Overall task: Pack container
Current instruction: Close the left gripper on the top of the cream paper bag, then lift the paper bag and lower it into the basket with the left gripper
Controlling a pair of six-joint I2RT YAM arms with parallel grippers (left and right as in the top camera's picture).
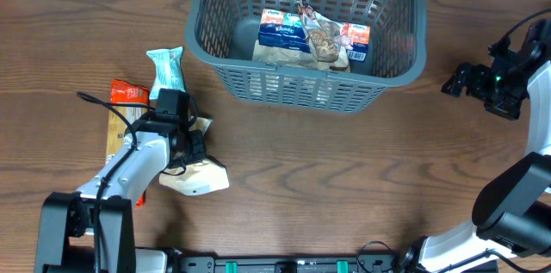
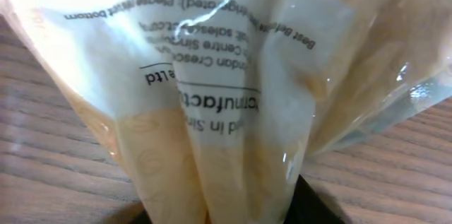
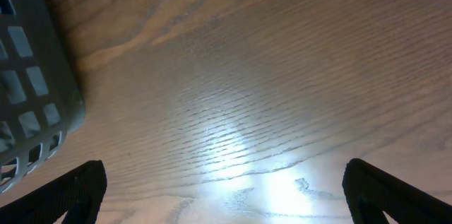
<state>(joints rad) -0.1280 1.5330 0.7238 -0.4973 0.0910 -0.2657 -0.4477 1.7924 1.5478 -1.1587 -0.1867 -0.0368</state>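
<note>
grey basket (image 1: 392, 71): Kleenex packs (image 1: 284, 30) in | left gripper (image 1: 195, 147) clamps clear packet (image 1: 200, 178) | right gripper (image 3: 226, 185) spread (empty) | 2 outside: teal packet (image 1: 166, 68), orange packet (image 1: 129, 93)

The word "Kleenex" stands on the blue tissue pack (image 1: 284, 32) inside the container (image 1: 196, 45). On the clear packet (image 2: 233, 75) the black print is upside down and only parts can be read: "Best Be…", "Please … bottom", "Ltd", "Manufact…", "Centre Sing…". Other print is too blurred to read.
</note>
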